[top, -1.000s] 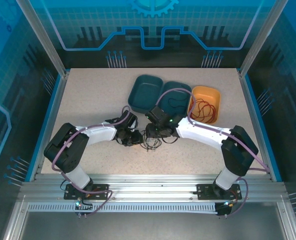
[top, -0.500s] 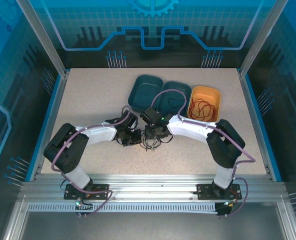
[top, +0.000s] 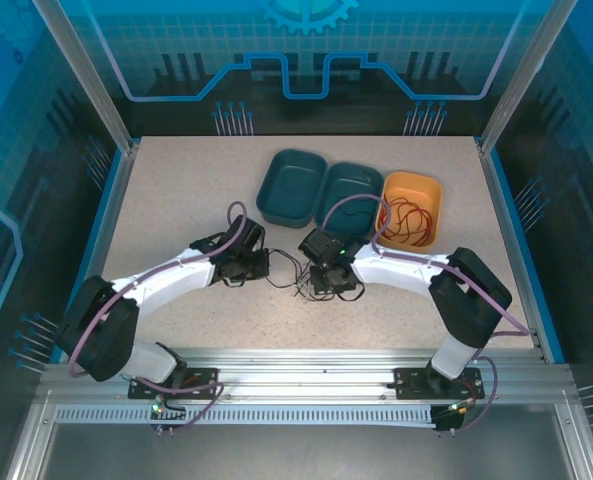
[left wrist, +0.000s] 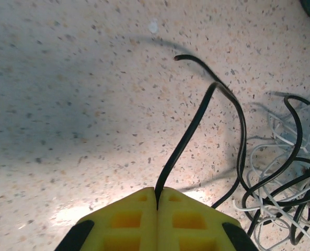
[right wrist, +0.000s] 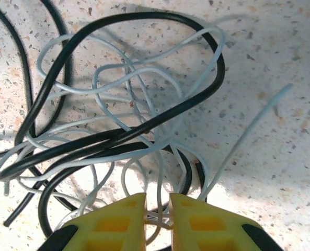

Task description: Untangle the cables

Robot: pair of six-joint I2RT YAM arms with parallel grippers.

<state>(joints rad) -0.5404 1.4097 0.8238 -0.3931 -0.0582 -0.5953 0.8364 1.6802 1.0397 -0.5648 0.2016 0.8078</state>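
A tangle of black and white cables (top: 296, 284) lies mid-table between my two grippers. My left gripper (left wrist: 157, 191) is shut on the black cable (left wrist: 188, 133), which rises from its pads and curves over to the tangle at the right, where the white cable (left wrist: 272, 172) loops. From above, the left gripper (top: 264, 268) sits just left of the tangle. My right gripper (right wrist: 157, 197) is over the tangle, jaws nearly together with strands of the white cable (right wrist: 144, 89) loose between them; loops of the black cable (right wrist: 144, 125) run through these. The red cable (top: 408, 218) lies coiled in the orange tray (top: 413, 180).
Two dark teal trays (top: 292, 185) (top: 352, 185) stand behind the tangle, left of the orange tray. The right gripper (top: 323, 282) is close to the near rim of the middle tray. Bare speckled tabletop (top: 176, 190) stretches to the left and along the near side.
The left gripper has closed on the black cable and drawn back to the left, stretching it out. The right gripper's jaws have narrowed around white strands in the tangle.
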